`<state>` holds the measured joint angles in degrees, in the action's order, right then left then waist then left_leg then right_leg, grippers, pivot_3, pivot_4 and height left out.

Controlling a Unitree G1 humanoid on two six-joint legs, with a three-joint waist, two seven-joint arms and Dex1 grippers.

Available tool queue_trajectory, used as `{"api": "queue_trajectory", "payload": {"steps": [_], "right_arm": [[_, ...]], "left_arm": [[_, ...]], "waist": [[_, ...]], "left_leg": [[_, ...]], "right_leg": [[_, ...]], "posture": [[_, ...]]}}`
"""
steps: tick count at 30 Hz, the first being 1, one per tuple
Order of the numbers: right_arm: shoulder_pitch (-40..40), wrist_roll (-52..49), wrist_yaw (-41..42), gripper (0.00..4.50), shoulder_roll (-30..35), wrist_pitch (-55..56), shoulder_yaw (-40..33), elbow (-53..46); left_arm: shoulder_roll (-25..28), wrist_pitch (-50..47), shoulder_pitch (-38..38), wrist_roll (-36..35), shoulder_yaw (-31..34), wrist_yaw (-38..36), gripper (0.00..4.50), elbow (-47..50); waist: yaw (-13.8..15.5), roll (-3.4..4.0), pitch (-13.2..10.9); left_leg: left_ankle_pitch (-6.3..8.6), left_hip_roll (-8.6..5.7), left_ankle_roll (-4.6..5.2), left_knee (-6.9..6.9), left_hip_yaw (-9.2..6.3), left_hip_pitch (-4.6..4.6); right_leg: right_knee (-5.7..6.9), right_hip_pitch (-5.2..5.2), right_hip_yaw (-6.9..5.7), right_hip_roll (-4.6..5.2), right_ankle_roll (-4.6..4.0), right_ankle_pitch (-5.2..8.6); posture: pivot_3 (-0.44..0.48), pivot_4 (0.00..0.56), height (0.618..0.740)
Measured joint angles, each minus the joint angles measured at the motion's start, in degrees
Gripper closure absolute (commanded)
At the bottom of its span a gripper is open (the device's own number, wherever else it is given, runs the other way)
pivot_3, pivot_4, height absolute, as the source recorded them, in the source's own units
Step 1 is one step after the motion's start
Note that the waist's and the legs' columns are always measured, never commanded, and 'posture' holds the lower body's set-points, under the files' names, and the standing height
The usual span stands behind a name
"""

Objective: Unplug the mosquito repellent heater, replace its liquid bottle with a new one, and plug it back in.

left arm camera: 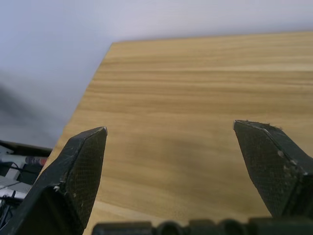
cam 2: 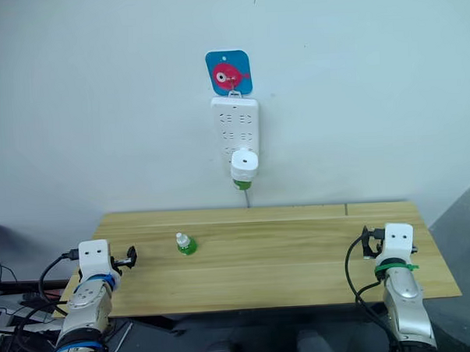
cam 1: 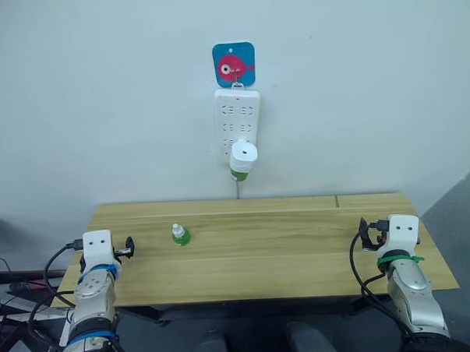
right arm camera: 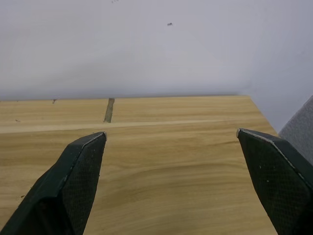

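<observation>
Both pincers spread wide and empty, nothing unplugged yet.

Low at the table's near corners: left gripper with fingers parted over bare wood, right gripper the same at the opposite end, neither touching anything. Farther out, toward the left half of the wooden table, a small spare bottle of green liquid, upright. Beyond the far edge, up on the wall, the mosquito repellent heater seated in the lower sockets of a white power strip, green bottle hanging beneath, blue fish hook plate above. Likely best: reach high, pinch the heater's white body, pull straight out from the wall so the hanging strip does not swing. Plain pale wall behind; cables off the left edge.
</observation>
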<state>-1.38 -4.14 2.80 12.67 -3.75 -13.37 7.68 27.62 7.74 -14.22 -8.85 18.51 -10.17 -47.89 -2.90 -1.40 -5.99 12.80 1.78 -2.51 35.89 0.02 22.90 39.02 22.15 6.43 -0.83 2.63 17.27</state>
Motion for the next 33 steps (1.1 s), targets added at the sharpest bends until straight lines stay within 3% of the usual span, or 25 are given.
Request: {"api": "queue_trajectory", "payload": {"steps": [4, 10, 13, 15, 16, 23, 33], "right_arm": [[-2.20, -0.67, 2.59, 0.04, 0.84, -1.92, 0.70, -4.72], [-3.15, -5.40, 10.14, 0.04, 4.82, -9.41, 2.57, -18.95], [-1.16, -10.74, 15.37, 0.00, 7.30, -15.09, 4.35, -27.03], [0.65, -12.45, 16.88, 0.00, 8.38, -17.67, 5.37, -30.28], [1.26, -13.11, 17.40, 0.00, 8.93, -19.02, 5.70, -31.82], [7.12, -20.71, 17.85, 0.00, 8.46, -29.23, 7.11, -40.50], [8.73, -24.15, 13.38, 0.00, 6.27, -37.53, 11.78, -46.85]], "left_arm": [[1.31, 0.02, 2.06, -4.59, 0.95, -8.65, 0.00, 8.37], [8.17, -6.68, 0.52, -10.90, -0.22, -23.36, 0.00, 23.82], [10.87, -11.93, -5.88, -14.05, -4.08, -33.29, 0.54, 30.72], [11.05, -14.14, -10.61, -15.37, -5.70, -36.78, 1.13, 32.47], [11.08, -15.32, -12.71, -15.63, -6.43, -38.06, 1.45, 32.75], [9.31, -19.73, -25.32, -15.35, -12.56, -45.14, 1.45, 28.14], [3.54, -15.66, -35.84, -10.83, -14.87, -49.38, 1.45, 10.56]], "waist": [[0.01, -0.13, -0.19], [0.06, -0.31, -1.12], [0.80, -0.31, -1.91], [1.05, -0.34, -2.31], [1.06, -0.35, -2.48], [0.84, -0.29, -3.39], [0.87, -0.38, -4.59]], "left_leg": [[0.00, 0.03, 0.00, 0.00, -0.02, 0.01], [0.00, 0.04, 0.00, 0.05, -0.07, 0.00], [-0.01, 0.01, 0.00, 0.11, -0.16, 0.03], [-0.01, 0.01, 0.00, 0.11, -0.18, 0.05], [0.00, 0.01, 0.00, 0.11, -0.20, 0.06], [-0.01, 0.00, 0.00, 0.19, -0.81, 0.46], [-0.01, -0.10, 0.00, 0.46, -1.34, 1.05]], "right_leg": [[0.01, 0.01, -0.03, 0.00, -0.04, -0.01], [0.02, -0.04, -0.05, 0.00, 0.01, 0.02], [0.00, -0.08, -0.16, 0.00, 0.01, 0.01], [-0.02, -0.07, -0.20, -0.01, 0.01, 0.02], [-0.02, -0.07, -0.21, -0.01, 0.01, 0.02], [-0.02, 0.10, -0.74, -0.06, -0.09, -0.04], [-0.05, 0.29, -1.20, -0.02, -0.27, -0.09]], "posture": [[0.025, 0.134, 0.740], [0.038, 0.164, 0.740], [0.035, 0.173, 0.740], [0.026, 0.178, 0.740], [0.022, 0.178, 0.740], [-0.010, 0.191, 0.740], [-0.037, 0.217, 0.740]]}}
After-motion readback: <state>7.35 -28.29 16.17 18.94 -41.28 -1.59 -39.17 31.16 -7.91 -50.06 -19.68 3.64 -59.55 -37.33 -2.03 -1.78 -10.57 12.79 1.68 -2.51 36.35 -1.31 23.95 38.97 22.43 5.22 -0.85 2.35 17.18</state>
